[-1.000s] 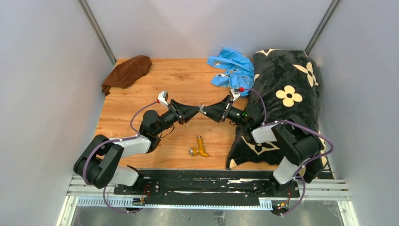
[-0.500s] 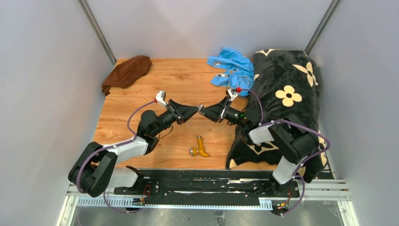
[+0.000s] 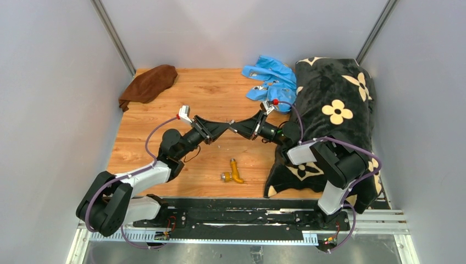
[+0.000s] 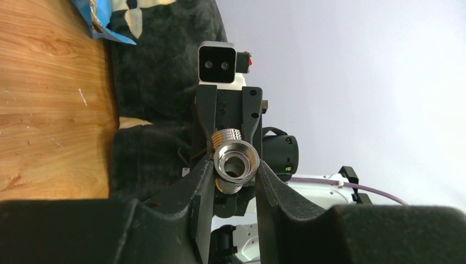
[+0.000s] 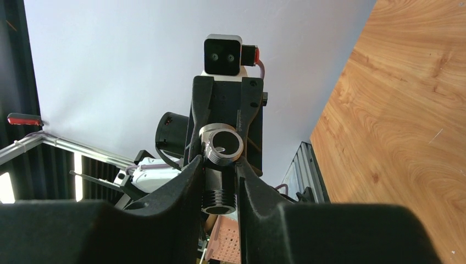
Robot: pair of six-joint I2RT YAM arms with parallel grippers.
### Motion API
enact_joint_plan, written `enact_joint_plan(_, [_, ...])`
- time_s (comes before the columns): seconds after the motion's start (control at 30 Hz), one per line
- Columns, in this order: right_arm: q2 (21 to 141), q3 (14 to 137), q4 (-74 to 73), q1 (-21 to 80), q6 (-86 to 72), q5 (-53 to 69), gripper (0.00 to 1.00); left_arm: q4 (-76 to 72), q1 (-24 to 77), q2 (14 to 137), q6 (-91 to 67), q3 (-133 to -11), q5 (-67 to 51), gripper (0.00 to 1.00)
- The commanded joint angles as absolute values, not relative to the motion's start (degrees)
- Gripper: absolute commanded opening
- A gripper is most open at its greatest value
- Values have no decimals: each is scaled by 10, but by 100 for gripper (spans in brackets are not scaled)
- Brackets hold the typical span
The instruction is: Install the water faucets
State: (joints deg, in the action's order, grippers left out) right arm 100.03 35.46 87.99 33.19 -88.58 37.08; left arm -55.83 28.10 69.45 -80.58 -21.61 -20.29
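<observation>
Place: robot lab cell (boxed in on three sides)
Walls: plain grey panels (image 3: pixel 55 82)
Surface: wood (image 3: pixel 214 88), metal mounting rail (image 3: pixel 220 238) at near edge

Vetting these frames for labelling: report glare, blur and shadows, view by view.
Left wrist: the T-shaped fitting is sharp, with bright glints on its silver rim; the near fingers are almost featureless black. Right wrist: fitting sharp, table grain crisp, wall bright but even. Top external: soft, even light, faint shadows; the fitting is too small to resolve.
</observation>
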Motion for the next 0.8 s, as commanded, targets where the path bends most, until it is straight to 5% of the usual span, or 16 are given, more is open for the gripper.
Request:
enact_joint_plan(0.0, [1007, 376, 909, 351, -893, 380, 1, -544, 282, 681, -798, -205, -192, 0])
enact_joint_plan(0.13, [1005, 369, 909, 352, -898, 376, 1, -501, 282, 660, -783, -202, -179, 4])
enact_joint_plan(0.3, [1004, 369, 856, 352, -882, 393, 1, -429, 275, 633, -774, -215, -182, 96])
enact_joint_plan(0.57, [945, 378, 596, 351, -759, 413, 1, -147, 229, 518, -673, -258, -119, 98])
enact_joint_plan(0.77, [900, 630, -146, 366, -334, 270, 1, 174, 180, 458, -550, -394, -10, 98])
